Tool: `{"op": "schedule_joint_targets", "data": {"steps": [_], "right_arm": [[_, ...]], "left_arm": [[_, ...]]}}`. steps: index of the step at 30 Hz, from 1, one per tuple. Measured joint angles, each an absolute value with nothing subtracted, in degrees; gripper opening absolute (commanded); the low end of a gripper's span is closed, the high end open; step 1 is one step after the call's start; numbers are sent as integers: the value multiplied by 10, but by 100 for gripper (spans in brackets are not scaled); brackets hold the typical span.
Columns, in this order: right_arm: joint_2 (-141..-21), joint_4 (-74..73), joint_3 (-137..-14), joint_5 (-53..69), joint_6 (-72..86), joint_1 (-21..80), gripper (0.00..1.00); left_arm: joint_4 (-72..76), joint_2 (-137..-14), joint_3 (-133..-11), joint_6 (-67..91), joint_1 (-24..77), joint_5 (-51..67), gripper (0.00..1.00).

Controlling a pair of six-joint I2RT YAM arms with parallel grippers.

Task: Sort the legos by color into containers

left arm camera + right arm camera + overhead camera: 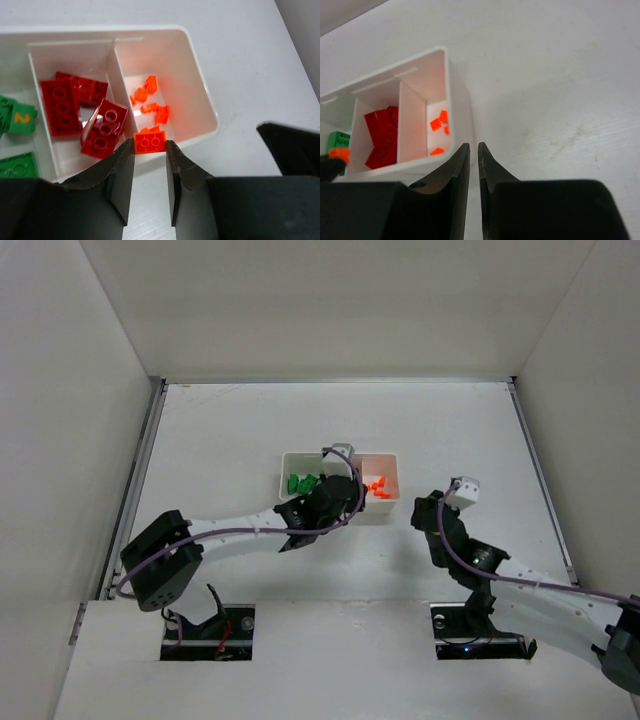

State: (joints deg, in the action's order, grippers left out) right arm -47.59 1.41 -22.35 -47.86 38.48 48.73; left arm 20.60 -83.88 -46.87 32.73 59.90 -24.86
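An orange brick (149, 142) was pinched in the jaws of the left gripper (150, 148) at the near edge of the tray (199, 95), by its right compartment, where orange pieces (150, 97) lay. The right gripper (473, 152) was held beside the tray over the worktop (555, 95), jaws pressed almost together, empty.
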Motion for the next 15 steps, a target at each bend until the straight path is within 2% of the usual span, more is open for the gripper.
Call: {"op": "schedule_joint_targets", "data": {"steps": [5, 8, 15], "right_arm": [[-374, -37, -164, -504, 446, 510, 21], [-339, -47, -145, -509, 465, 515, 24], [-349, -51, -140, -514, 479, 519, 26]], "left_arm": [[214, -920, -554, 307, 583, -230, 28], [216, -962, -596, 291, 581, -223, 35], [203, -1000, -623, 273, 580, -215, 77]]}}
